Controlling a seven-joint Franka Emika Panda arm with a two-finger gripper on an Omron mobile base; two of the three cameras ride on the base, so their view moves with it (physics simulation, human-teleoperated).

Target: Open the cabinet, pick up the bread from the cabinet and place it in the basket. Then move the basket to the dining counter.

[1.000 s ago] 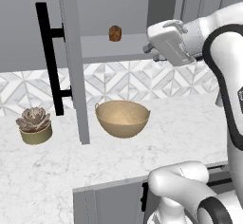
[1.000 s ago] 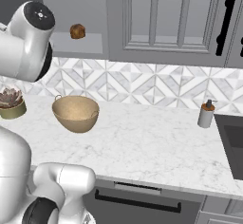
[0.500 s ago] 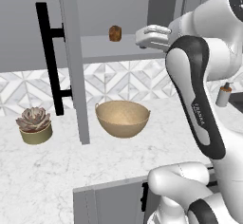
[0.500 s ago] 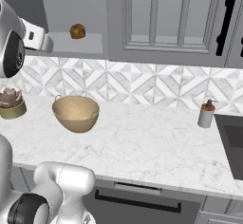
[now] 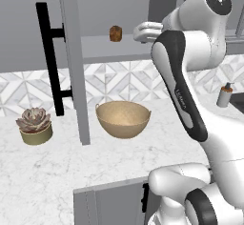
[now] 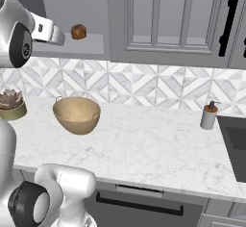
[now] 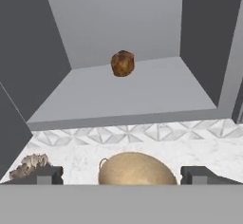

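Small brown roundish crusty bread (image 7: 123, 63) sits on open grey cabinet (image 5: 71, 71) shelf, straight ahead of 2 dark fingers (image 7: 45, 174), slightly above their line. Fingers spread wide, empty. Tan round basket (image 5: 123, 118) on tabletop directly below.

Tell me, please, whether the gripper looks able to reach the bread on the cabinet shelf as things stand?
Probably yes: the cabinet door is swung open, the open gripper faces the bread, and nothing stands between them on the shelf.
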